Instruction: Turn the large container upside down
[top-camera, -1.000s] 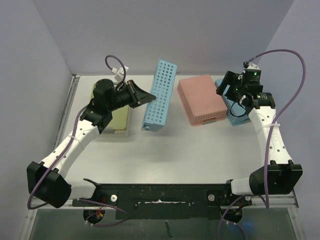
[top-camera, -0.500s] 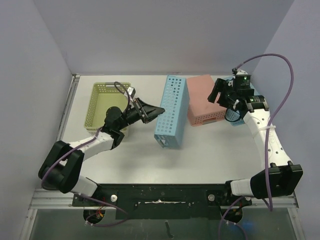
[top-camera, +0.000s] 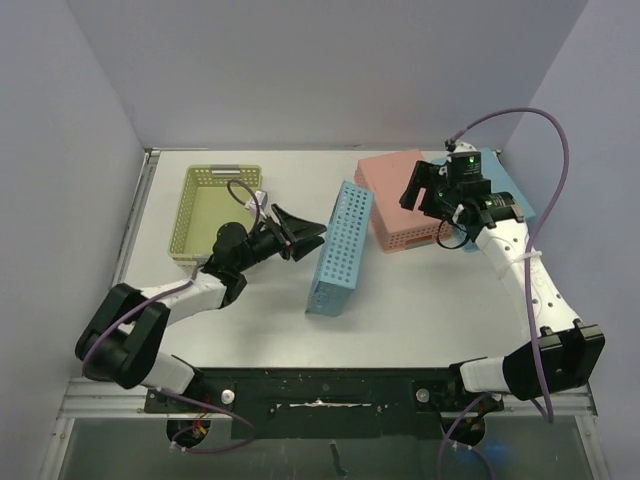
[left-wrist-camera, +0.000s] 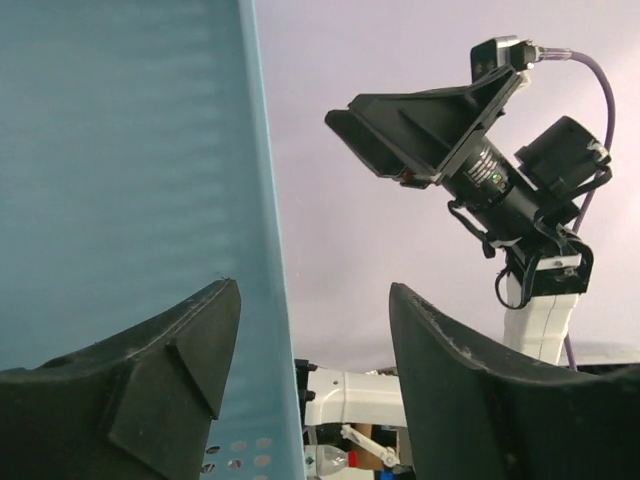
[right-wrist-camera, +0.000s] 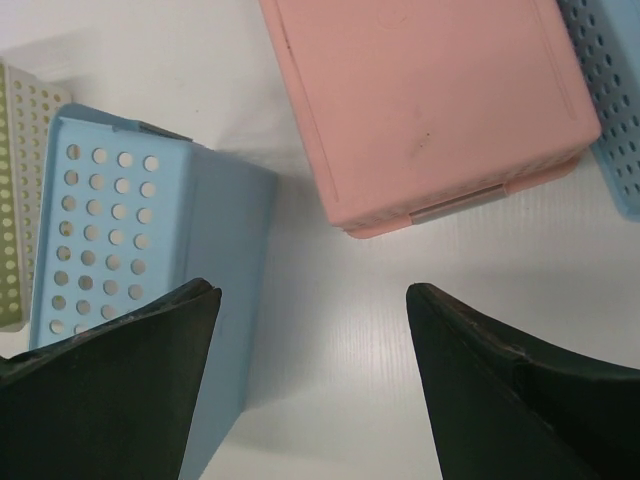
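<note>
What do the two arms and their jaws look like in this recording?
Both the left arm and the right arm have white links with black joints and bases. A thin purple cable loops along each. The jaws are black, broad, wedge-shaped plastic. A small green light glows on the right wrist.

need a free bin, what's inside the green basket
The green basket shows only its bare floor; nothing visible inside. Its near right corner is hidden behind the left arm.
</note>
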